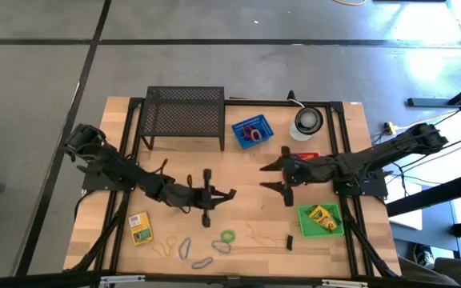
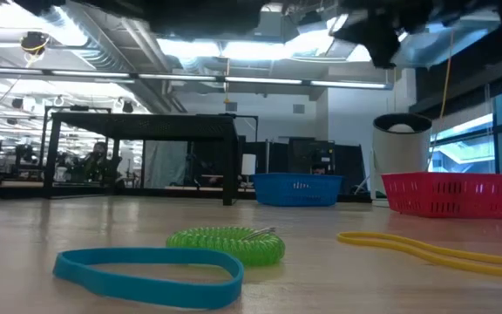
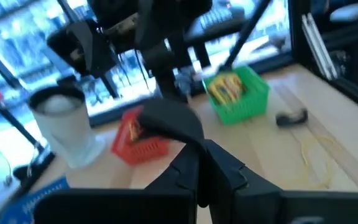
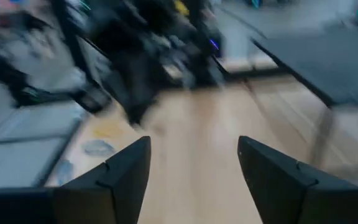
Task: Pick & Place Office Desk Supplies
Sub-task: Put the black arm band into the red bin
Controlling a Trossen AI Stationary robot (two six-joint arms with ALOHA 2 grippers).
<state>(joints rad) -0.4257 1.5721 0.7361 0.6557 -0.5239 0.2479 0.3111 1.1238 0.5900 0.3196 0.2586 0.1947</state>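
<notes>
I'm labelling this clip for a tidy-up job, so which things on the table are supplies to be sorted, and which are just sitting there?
Supplies for the job:
rubber bands, green coil band
crayon box on the table
crayon box in the green basket
small black clip

Just there:
black mesh rack
round white-and-dark disc

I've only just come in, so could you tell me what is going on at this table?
Two arms are sorting desk supplies into baskets. The left tool is shut at mid-table and appears empty; the right tool stands open facing it, holding nothing. One crayon box already lies in the green basket; another crayon box and several rubber bands lie along the near edge.
</notes>
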